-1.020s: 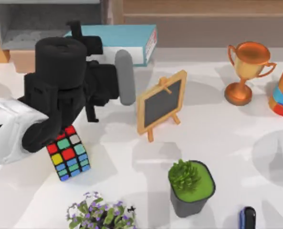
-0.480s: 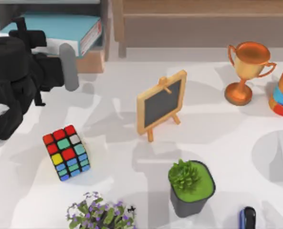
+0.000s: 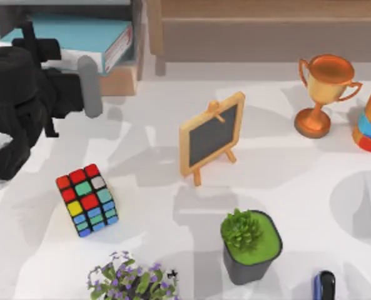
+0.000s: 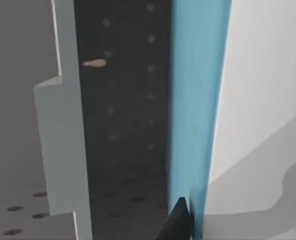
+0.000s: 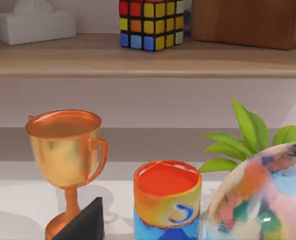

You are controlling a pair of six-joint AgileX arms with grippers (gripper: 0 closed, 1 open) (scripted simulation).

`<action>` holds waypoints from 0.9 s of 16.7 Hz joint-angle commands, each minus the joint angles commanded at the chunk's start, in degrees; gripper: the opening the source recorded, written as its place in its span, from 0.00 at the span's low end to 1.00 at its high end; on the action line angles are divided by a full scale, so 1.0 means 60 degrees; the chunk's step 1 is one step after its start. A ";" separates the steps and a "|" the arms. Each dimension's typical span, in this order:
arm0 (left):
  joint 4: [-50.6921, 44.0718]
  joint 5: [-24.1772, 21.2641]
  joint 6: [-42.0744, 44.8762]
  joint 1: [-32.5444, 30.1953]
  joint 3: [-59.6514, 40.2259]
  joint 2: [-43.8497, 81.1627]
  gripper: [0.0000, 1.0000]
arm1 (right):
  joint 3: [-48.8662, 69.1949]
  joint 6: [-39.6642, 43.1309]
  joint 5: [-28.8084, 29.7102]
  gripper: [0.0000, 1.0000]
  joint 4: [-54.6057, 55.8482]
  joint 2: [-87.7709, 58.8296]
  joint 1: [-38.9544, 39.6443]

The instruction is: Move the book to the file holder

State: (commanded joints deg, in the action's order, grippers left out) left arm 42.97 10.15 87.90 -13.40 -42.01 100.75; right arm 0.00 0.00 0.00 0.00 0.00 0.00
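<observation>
Book (image 3: pixel 79 34) lies in file holder (image 3: pixel 124 80), left arm's fingers (image 4: pixel 180 220) clamping it.

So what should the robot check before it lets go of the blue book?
1. The book is over the file holder: ok, it lies inside the grey walls in the top view.
2. Left gripper is at the book: ok.
3. Fingers closed or open on the book: cannot tell.
4. Book resting on the holder's floor: cannot tell.
5. Way back out past the cube: ok, it sits apart from the arm.
6. Right gripper out of the way: ok, near the trophy.
</observation>
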 joint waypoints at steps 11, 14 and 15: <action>-0.0051 -0.0151 0.0012 0.0160 -0.0972 0.0884 0.08 | 0.0000 0.0000 0.0000 1.00 0.0000 0.0000 0.0000; -0.0051 -0.0151 0.0012 0.0160 -0.0972 0.0884 0.30 | 0.0000 0.0000 0.0000 1.00 0.0000 0.0000 0.0000; -0.0051 -0.0151 0.0012 0.0160 -0.0972 0.0884 0.38 | 0.0000 0.0000 0.0000 1.00 0.0000 0.0000 0.0000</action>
State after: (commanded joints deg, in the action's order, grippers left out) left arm 42.66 9.24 87.97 -12.44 -47.84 106.06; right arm 0.00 0.00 0.00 0.00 0.00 0.00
